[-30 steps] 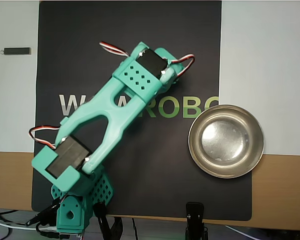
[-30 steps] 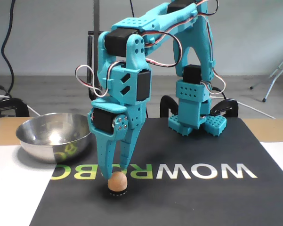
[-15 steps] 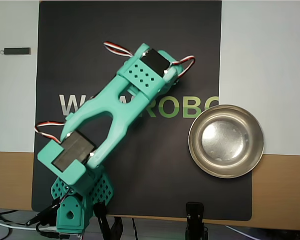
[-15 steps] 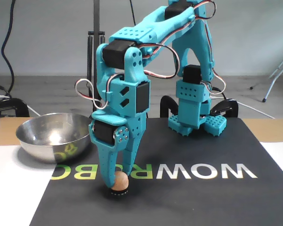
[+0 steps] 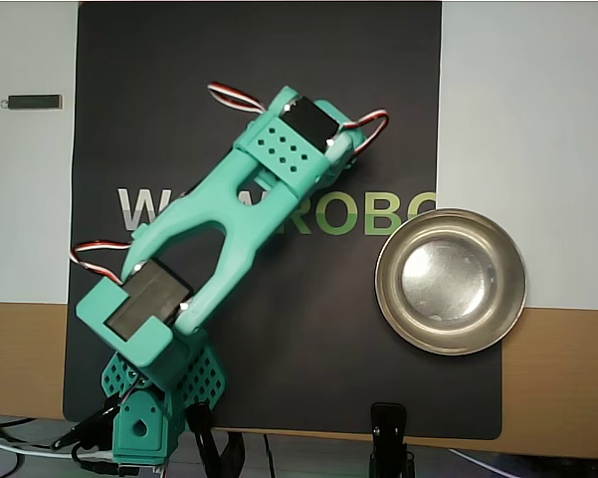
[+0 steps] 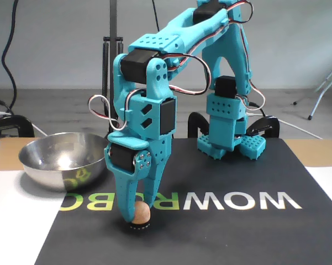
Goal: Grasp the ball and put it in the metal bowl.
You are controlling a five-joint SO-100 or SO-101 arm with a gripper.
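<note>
The end effector (image 6: 137, 212) has sunk lower and narrowed around the ball (image 6: 140, 212), apparently gripping it; the bowl (image 6: 63, 159) comes next.

Setting: a table (image 5: 557, 378) with a light wood top, partly overlaid by white sheets (image 5: 522, 100) to either side in the overhead view. A black mat (image 5: 308, 339) printed with large grey and green lettering covers the centre. A small dark stick-shaped object (image 5: 35, 102) lies on the white sheet at far left in the overhead view. Black clamps (image 6: 11, 126) grip the far table edge in the fixed view. Behind the table: a plain pale grey wall (image 6: 298, 38), a grey floor (image 6: 44, 105), a thin black upright stand (image 6: 112, 33), a hanging black cable (image 6: 10, 44) at left, and white tripod legs (image 6: 326, 88) at right. Lighting even and diffuse.
</note>
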